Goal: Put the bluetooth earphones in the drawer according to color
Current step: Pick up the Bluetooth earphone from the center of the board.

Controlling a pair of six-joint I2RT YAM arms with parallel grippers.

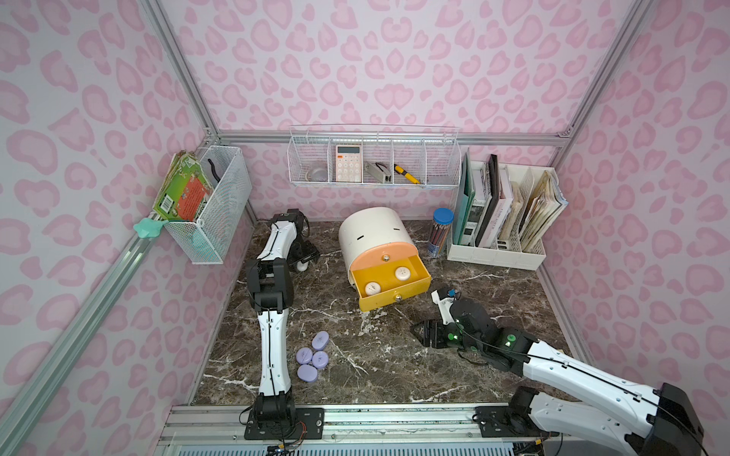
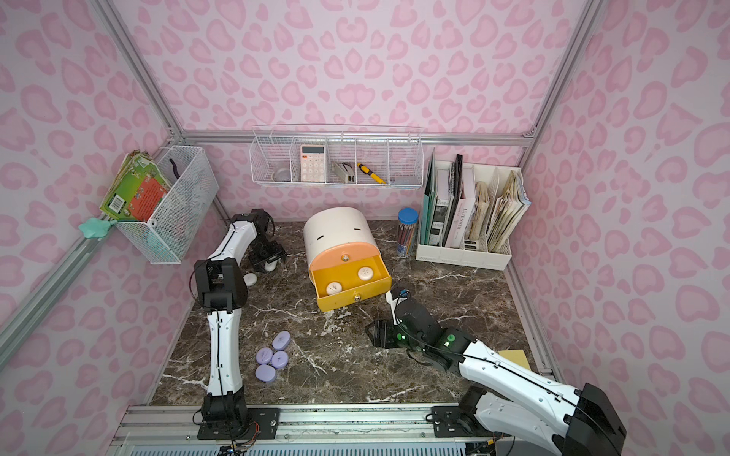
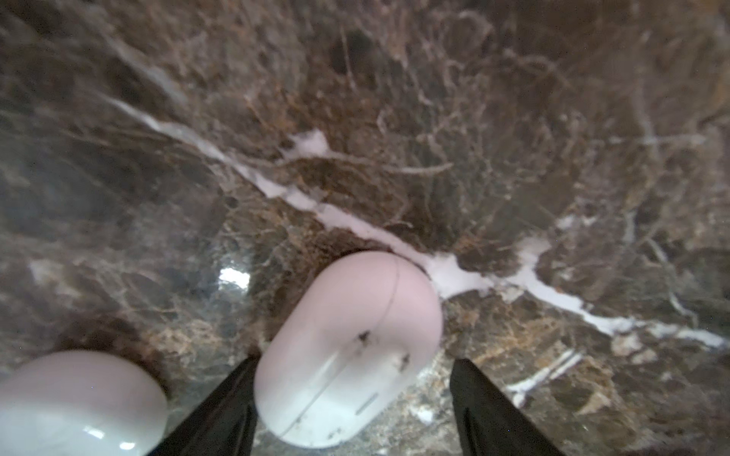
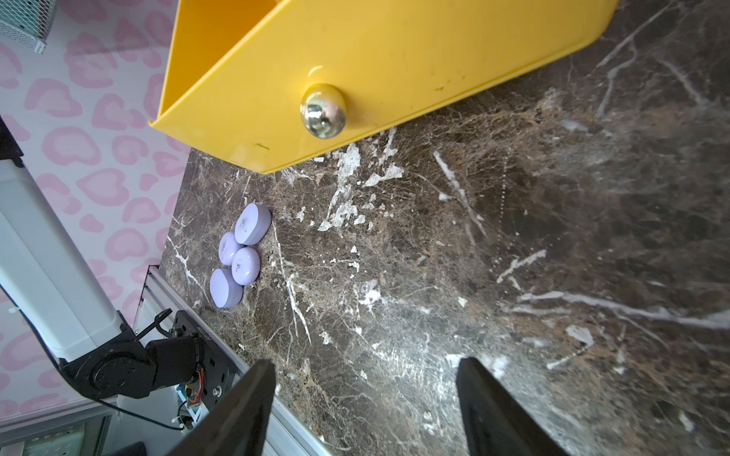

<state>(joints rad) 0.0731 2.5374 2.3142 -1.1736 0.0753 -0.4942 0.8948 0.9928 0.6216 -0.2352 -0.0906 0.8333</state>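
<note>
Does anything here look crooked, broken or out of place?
Yes: the white round-topped plastic cabinet sits skewed to the table edges, its yellow drawer pulled open. The brown marble-patterned tabletop looks scuffed white just before that drawer.

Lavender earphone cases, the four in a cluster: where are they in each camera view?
Both top views: lavender cases lower left of centre, beside the left arm.
Left wrist: not in it.
Right wrist: lavender cases past a corner of the yellow drawer.
Shared landmark, all but left wrist: the drawer's metal knob.
</note>
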